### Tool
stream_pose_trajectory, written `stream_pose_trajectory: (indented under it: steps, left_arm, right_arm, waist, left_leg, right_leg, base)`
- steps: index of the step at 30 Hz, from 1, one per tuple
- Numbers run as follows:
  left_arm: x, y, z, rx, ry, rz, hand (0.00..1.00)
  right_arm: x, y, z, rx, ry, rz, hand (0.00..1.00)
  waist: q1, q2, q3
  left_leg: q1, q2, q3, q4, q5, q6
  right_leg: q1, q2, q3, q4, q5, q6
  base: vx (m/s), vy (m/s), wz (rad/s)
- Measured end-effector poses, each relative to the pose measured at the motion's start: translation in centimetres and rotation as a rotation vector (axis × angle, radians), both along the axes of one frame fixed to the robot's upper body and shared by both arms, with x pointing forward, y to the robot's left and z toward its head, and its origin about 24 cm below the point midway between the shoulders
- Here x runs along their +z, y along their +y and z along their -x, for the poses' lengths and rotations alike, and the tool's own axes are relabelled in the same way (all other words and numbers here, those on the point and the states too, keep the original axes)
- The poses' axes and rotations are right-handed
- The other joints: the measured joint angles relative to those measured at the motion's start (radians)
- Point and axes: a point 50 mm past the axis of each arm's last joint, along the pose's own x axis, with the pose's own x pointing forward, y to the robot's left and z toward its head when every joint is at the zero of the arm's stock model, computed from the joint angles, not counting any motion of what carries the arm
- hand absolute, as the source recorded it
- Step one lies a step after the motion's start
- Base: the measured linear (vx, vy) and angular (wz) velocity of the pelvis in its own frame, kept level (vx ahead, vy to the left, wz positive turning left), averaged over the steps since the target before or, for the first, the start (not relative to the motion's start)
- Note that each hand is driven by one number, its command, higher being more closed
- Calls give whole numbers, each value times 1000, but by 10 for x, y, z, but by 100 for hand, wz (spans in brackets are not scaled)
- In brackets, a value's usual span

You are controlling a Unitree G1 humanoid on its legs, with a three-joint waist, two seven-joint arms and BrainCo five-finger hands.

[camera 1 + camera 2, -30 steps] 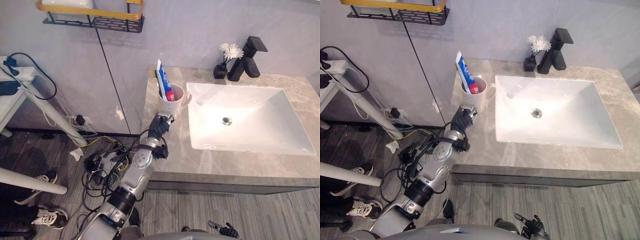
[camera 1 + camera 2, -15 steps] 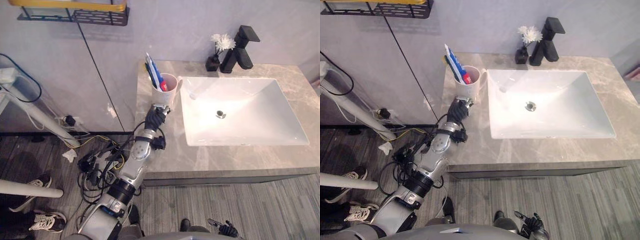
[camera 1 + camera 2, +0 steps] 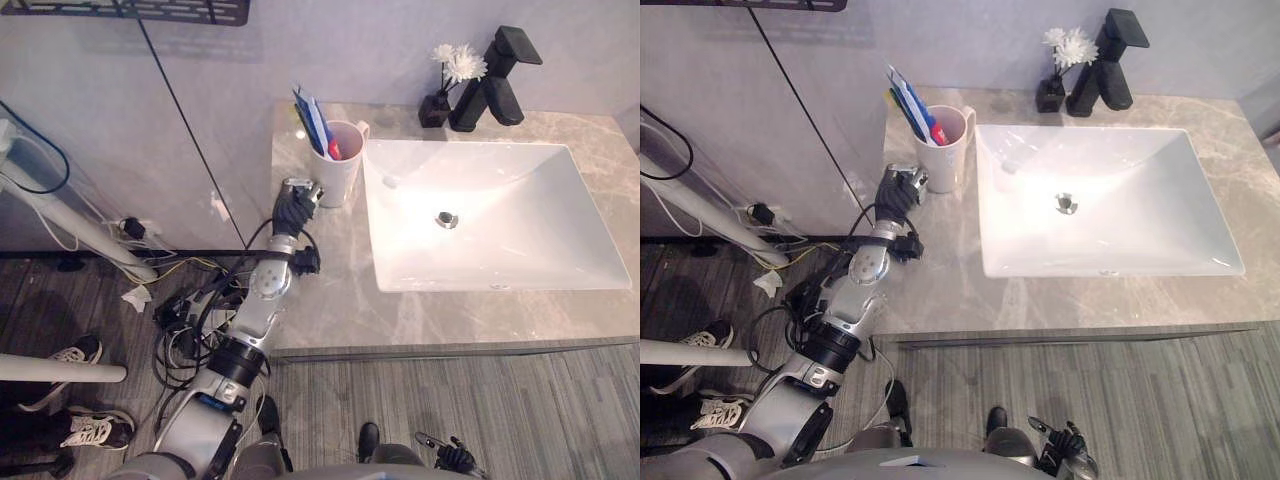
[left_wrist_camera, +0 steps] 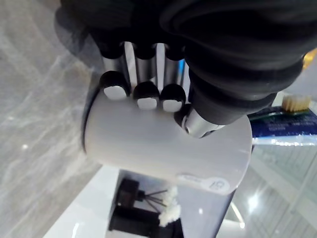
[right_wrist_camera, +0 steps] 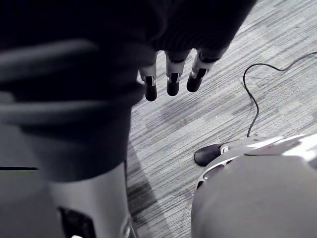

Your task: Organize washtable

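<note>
- Quick count: one white cup (image 3: 338,172), with one toothpaste tube (image 3: 312,118) and one toothbrush (image 4: 296,102) poking out of it.
- Also one sink (image 3: 520,220), one black faucet (image 3: 495,85) and one little black vase of white flowers (image 3: 437,105) just beside the faucet.
- The cup stands upright on the counter (image 3: 330,290), at the sink's back left corner.
- Left hand (image 3: 295,208) is curled shut with its fingertips against the cup's side.
- Right hand (image 5: 171,74) hangs low over the floor, fingers loose, holding nothing.
- Versus a second ago: the cup sits a bit further back along the sink's edge, its handle turned more toward the wall, same hand still on it.
</note>
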Motion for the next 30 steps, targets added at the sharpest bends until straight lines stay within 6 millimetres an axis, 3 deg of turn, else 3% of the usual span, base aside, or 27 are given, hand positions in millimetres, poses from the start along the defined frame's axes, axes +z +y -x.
stream_pose_trajectory:
  steps: [11,21,30]
  left_arm:
    - [9,2,-9,33,-11,1,100]
    - [8,21,-12,112,-8,49,100]
    - [-14,35,11,97,9,87,100]
  right_arm:
    - [3,-1,-7,1,-30,5,0]
    - [2,0,-6,3,-29,0,0]
    - [2,0,-3,5,-24,-3,0]
  waist:
    - [-1,-1,26]
    - [-1,-1,26]
    - [8,0,25]
  left_leg:
    - [-1,1,22,0,1,1]
    - [16,-4,20,0,-10,9]
    - [44,-4,-22,0,-15,3]
  right_leg:
    - [-16,-2,11,0,29,-4]
    - [3,-4,13,-11,25,-13]
    - [64,6,-37,-16,6,-45]
  base:
    - [-33,18,-7]
    - [6,-2,-1]
    - [50,-25,17]
